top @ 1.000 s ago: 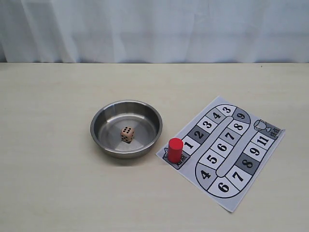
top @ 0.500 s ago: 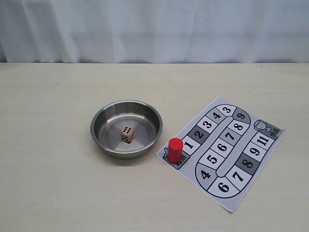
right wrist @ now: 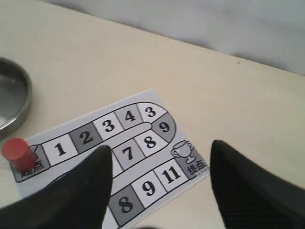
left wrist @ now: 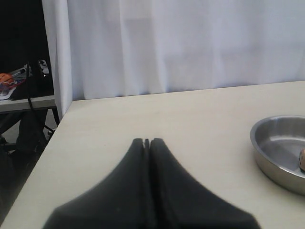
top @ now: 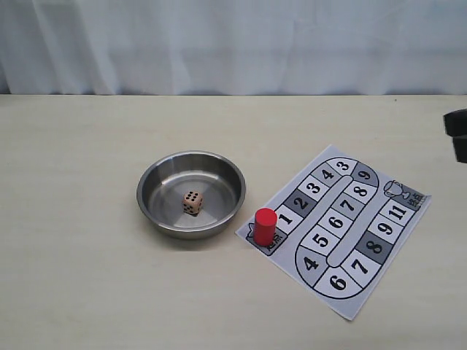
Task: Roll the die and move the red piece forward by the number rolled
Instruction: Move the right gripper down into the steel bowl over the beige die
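Near the desk's middle, red piece [top: 265, 226] upright on the start square of the board [top: 403, 219] (touching square 1). Just left, die [top: 192, 202] inside the steel bowl [top: 142, 191]. Farther back at the right edge, right gripper [right wrist: 158, 150] spread wide, empty, well apart from both. By the left edge, left gripper [left wrist: 147, 141] clenched, empty.

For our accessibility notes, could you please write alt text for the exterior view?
A pale wooden die lies inside a round steel bowl on a beige table. To the bowl's right, the red piece stands upright on the start square of a numbered paper game board. The dark tips of the right gripper show at the right edge.
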{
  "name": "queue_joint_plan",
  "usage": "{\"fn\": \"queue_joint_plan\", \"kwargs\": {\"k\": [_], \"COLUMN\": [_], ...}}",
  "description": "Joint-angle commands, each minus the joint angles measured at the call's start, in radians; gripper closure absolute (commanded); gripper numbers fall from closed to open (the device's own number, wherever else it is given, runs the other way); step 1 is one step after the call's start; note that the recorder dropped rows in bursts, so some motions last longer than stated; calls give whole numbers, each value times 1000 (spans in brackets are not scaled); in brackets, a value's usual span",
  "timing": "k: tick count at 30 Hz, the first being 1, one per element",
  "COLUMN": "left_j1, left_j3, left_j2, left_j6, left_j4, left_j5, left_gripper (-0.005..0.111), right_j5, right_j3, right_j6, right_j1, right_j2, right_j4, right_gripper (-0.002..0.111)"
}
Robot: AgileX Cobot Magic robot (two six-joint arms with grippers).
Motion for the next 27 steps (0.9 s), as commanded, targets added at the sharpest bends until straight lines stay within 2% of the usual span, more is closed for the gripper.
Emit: {"fn": "queue_joint_plan", "kwargs": {"k": [1, 6, 10, 18, 22, 27], "left_j1": [-1, -1, -1, -1, -1, -1], "left_j3": [2, 2, 2, 2, 2, 2], "left_j2": [-1, -1, -1, -1, -1, -1], "left_j6": [-5, -5, -5, -5, -5, -5], "left_j4": [-3, -3, -3, -3, -3, -3], "left_j5": [-12, -12, -12, -12, -12, -12], "left_gripper": [107, 107, 107, 107, 107, 107], "right_j5": [20, 66, 69, 67, -20, -70], "right_j3": [-50, -125, -207, -404, -467, -506], "right_j6": [-20, -20, -20, -31, -31, -34], "right_j1": [90, 168, 210, 352, 411, 432], "right_j2": [93, 220, 358, 678, 793, 902], "right_j4": [9, 63, 213, 213, 213, 254], "right_gripper": [49, 49, 49, 49, 49, 49]}}
